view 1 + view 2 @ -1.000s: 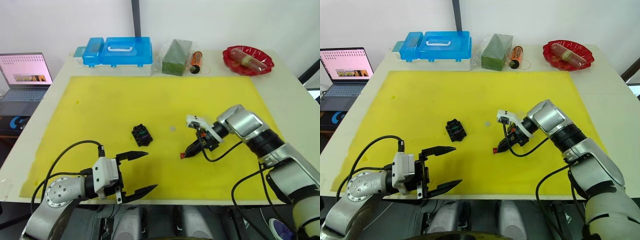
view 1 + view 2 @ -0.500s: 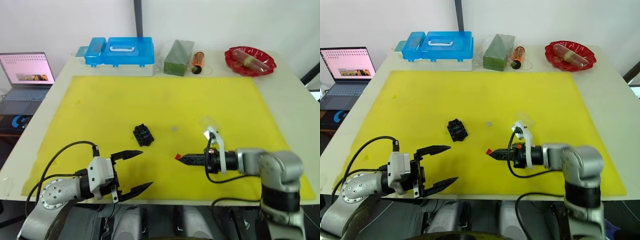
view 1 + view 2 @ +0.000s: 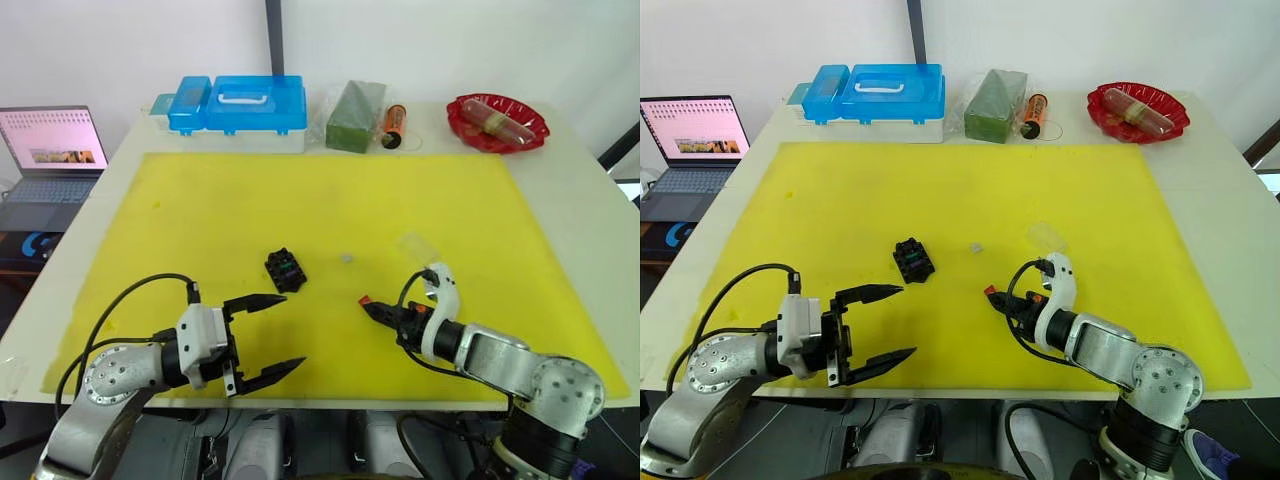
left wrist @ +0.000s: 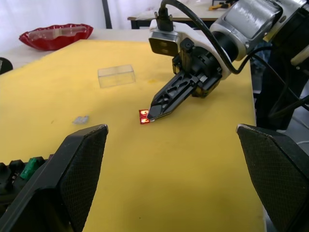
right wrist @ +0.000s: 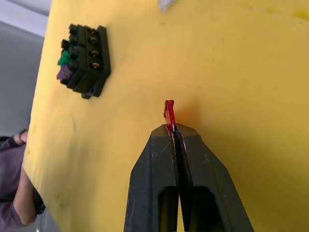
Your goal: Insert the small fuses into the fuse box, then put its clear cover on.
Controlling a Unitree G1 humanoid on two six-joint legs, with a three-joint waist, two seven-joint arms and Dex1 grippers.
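At the far left, off the edge of the white tabletop [image 3: 575, 215], an open laptop [image 3: 50, 150] shows a lit screen. Over the near left corner of the yellow mat [image 3: 250, 200] that covers most of the tabletop, the left gripper [image 3: 268, 337] hovers with its jaws spread wide and nothing between them. At the back, beyond the mat's far edge, stands a big blue plastic case with a white handle [image 3: 238, 102]. Near the mat's middle lies the small black plastic fuse box [image 3: 285, 270], tilted against the mat's edges; the right wrist view shows a green fuse [image 5: 63, 59] and a purple fuse [image 5: 63, 73] already seated in slots at one end of it, with the other slots in view open. To the right of the box, apart from it, a tiny pale grey fuse [image 3: 346, 257] lies loose on the mat. Behind, by the case, sit a dark green wrapped block [image 3: 353, 114] and an orange cylinder [image 3: 392, 124]. The right gripper [image 3: 369, 305] is low over the mat, right of the fuse box and well apart from it, its jaws pressed together on a small red fuse [image 5: 169, 112] that sticks out past the tips. Just beyond that gripper the clear rectangular plastic cover [image 3: 416, 247] rests on the mat. At the far right corner a red plastic dish [image 3: 497, 120] holds a wrapped item.
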